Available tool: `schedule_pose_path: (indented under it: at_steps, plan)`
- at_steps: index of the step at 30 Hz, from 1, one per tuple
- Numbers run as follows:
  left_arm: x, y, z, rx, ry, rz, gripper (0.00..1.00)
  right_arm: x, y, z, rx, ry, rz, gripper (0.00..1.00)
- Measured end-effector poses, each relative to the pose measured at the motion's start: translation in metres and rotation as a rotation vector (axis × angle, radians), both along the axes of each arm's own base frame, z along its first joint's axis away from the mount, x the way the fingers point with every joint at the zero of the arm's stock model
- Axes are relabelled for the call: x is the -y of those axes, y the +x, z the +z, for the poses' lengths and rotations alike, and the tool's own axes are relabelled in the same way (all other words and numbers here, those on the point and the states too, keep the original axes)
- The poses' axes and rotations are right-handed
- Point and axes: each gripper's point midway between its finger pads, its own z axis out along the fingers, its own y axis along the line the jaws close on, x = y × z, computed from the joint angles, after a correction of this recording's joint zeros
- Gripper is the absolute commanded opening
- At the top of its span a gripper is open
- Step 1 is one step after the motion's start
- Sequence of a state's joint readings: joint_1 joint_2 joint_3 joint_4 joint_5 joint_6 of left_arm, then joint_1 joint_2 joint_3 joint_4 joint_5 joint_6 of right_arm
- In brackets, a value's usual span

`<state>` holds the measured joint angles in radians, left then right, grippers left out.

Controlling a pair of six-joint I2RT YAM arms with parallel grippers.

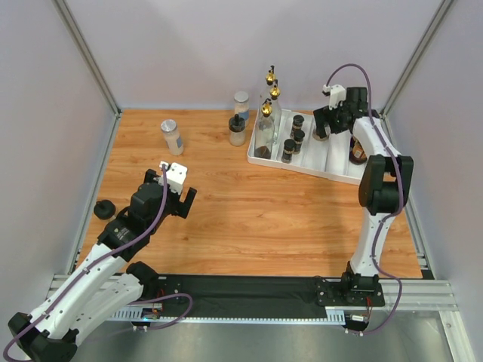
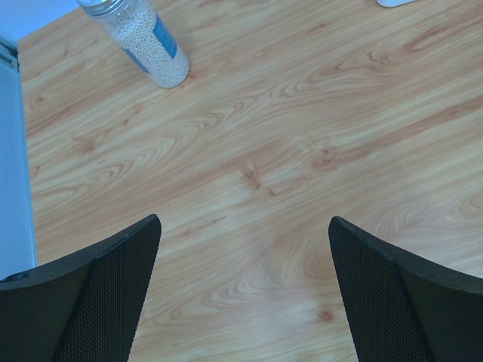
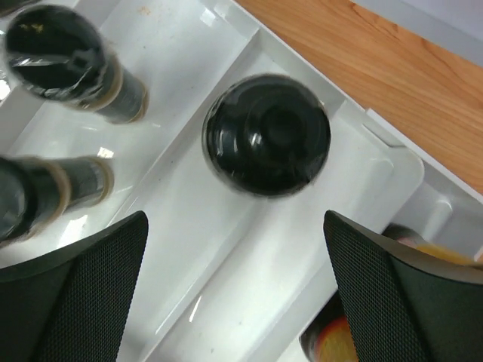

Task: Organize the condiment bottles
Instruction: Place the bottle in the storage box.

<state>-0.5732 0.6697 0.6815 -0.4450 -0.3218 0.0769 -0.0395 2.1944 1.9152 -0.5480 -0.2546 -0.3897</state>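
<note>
Tall bottles (image 1: 266, 130) stand at the tray's (image 1: 337, 172) left end, small jars (image 1: 293, 142) beside them; two jars (image 1: 238, 132) stand left of it, another jar (image 1: 173, 137) farther left

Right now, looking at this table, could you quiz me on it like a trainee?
1. What stands below the right tool in the white divided tray?
2. The silver-lidded jar of white granules stands: A in the tray, B on the bare wooden table, C on a shelf.
3. True or false: the left tool and the right tool are both open, holding nothing.
Key: 1 a black-capped jar; 2 B; 3 true.
</note>
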Motion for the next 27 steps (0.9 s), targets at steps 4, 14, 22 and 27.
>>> schedule_pose_path:
  at_steps: [4,14,22,27]
  plan:
    - [0.0,0.0,0.0,0.0,0.0,0.0,1.0,-0.003,-0.031,0.04,0.057,-0.003,0.014,1.0]
    - [-0.001,0.0,0.0,0.002,0.002,0.008,1.0,-0.032,-0.128,0.109,0.148,0.086,0.131,1.0]
    - [-0.005,0.002,-0.001,0.001,0.012,0.028,1.0,-0.084,-0.224,0.098,0.04,0.171,0.288,1.0]
    - [-0.005,0.003,-0.005,-0.024,0.032,0.037,1.0,-0.116,-0.272,0.1,0.04,0.198,0.395,1.0]
